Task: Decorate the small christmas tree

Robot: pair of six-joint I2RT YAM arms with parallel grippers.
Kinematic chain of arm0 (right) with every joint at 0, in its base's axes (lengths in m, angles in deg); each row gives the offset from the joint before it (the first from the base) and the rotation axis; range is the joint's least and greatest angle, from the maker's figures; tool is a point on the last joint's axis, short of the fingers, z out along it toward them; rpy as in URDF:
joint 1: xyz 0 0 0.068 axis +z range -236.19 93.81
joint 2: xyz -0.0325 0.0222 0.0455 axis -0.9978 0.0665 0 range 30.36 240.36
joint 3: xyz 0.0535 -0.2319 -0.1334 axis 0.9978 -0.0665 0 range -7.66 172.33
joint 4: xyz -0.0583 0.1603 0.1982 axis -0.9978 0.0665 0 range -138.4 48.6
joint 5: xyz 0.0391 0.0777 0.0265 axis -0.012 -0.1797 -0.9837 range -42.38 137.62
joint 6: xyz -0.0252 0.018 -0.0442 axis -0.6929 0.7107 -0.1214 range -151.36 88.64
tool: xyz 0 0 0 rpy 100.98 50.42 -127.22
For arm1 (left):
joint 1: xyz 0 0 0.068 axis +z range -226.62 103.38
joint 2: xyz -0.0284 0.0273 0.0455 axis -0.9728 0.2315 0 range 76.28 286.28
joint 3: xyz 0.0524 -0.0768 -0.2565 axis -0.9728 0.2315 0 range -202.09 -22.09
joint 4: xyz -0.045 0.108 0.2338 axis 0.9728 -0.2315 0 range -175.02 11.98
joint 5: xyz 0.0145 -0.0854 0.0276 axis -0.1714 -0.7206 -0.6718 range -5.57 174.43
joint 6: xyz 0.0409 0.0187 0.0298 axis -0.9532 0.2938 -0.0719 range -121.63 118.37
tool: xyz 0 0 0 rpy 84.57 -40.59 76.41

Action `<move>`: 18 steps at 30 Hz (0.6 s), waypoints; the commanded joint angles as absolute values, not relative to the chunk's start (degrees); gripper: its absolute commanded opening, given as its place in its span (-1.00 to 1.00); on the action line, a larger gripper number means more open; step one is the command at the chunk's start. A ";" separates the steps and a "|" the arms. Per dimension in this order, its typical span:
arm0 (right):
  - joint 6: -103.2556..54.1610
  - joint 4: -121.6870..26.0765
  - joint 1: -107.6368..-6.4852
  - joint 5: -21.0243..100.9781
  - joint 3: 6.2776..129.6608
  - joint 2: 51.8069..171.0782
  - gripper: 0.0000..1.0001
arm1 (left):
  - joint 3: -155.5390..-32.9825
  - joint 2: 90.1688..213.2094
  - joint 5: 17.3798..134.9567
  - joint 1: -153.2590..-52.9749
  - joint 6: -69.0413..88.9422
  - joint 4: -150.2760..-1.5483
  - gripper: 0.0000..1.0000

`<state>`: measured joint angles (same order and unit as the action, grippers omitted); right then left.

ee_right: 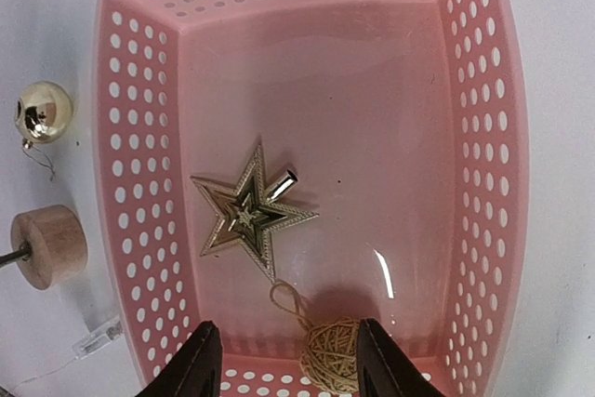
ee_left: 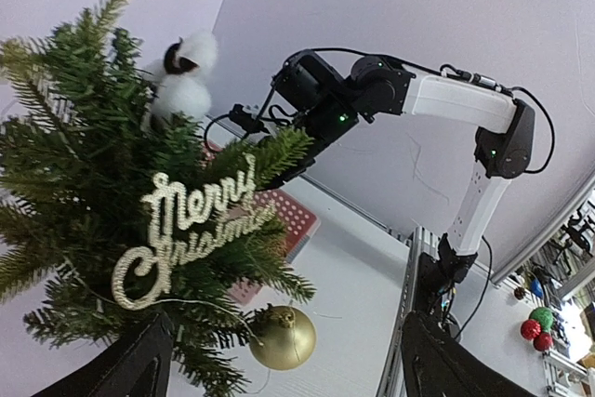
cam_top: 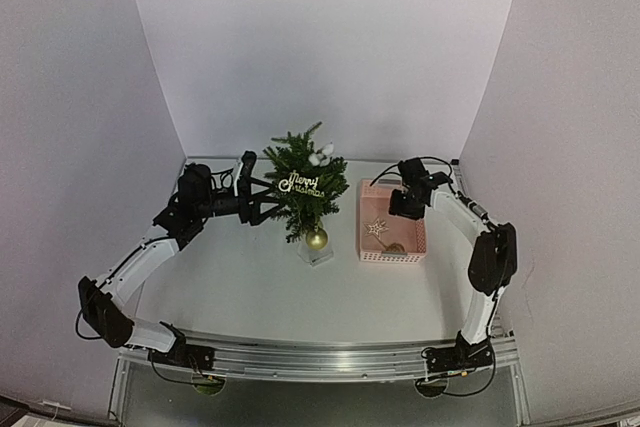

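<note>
The left tool (cam_top: 262, 192) gapes empty by the tree (cam_top: 290, 159), so the right tool (ee_right: 286, 327), part open and empty, should centre over the twine ball (ee_right: 333, 360), clear of the star (ee_right: 246, 216).

Robot lab: white backdrop panels (cam_top: 320, 47)

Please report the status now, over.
Left fingers open at small christmas tree; right fingers open over pink basket. Tree carries sign, gold bauble. Star, twine ball in basket. Nothing blocking.
</note>
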<state>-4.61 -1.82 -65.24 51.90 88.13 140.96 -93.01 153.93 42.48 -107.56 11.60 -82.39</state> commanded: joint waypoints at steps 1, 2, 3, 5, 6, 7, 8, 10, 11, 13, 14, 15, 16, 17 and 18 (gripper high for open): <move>-5.93 12.71 -65.58 51.36 95.74 144.97 0.04 | -95.08 152.04 41.66 -102.38 13.98 -75.74 0.71; -5.73 14.67 -65.59 51.08 95.79 145.36 0.10 | -94.56 151.70 41.92 -101.04 14.08 -74.73 0.72; -5.51 16.01 -65.57 50.61 95.60 145.53 0.17 | -94.06 151.40 42.29 -100.00 14.20 -73.74 0.73; -5.26 17.84 -65.59 49.09 95.02 145.56 0.29 | -93.14 150.93 43.03 -97.98 14.68 -72.02 0.75; -5.00 18.37 -65.56 48.14 94.63 145.58 0.33 | -92.56 150.81 43.20 -97.08 14.98 -70.95 0.76; -4.85 18.55 -65.56 47.02 94.34 145.75 0.36 | -91.95 150.68 43.29 -96.32 15.29 -69.75 0.76; -4.86 18.66 -65.55 45.99 94.12 146.10 0.38 | -91.20 150.49 43.34 -95.64 15.53 -68.43 0.76; -5.66 18.79 -65.56 45.14 93.76 147.70 0.39 | -89.20 149.95 43.68 -94.64 15.52 -65.75 0.77; -6.04 18.81 -65.61 44.49 93.81 148.62 0.39 | -88.30 149.77 44.32 -94.31 15.43 -64.30 0.79; -6.80 18.75 -65.61 42.83 94.05 150.35 0.39 | -87.17 149.68 45.55 -93.68 15.33 -63.29 0.80; -6.91 18.75 -65.59 41.20 94.41 151.46 0.38 | -86.72 149.80 46.18 -93.32 15.25 -62.98 0.81; -6.93 18.75 -65.60 40.62 94.53 152.10 0.38 | -86.55 149.92 46.59 -93.17 15.25 -62.87 0.81; -6.79 18.75 -65.61 40.55 94.59 152.70 0.38 | -86.46 150.01 47.06 -92.99 15.29 -62.82 0.81; -6.69 18.79 -65.55 40.90 94.55 153.33 0.38 | -86.43 150.02 47.27 -92.90 15.32 -62.81 0.81; -6.58 18.83 -65.57 41.61 94.38 153.79 0.38 | -86.43 150.02 47.31 -92.65 15.39 -62.85 0.81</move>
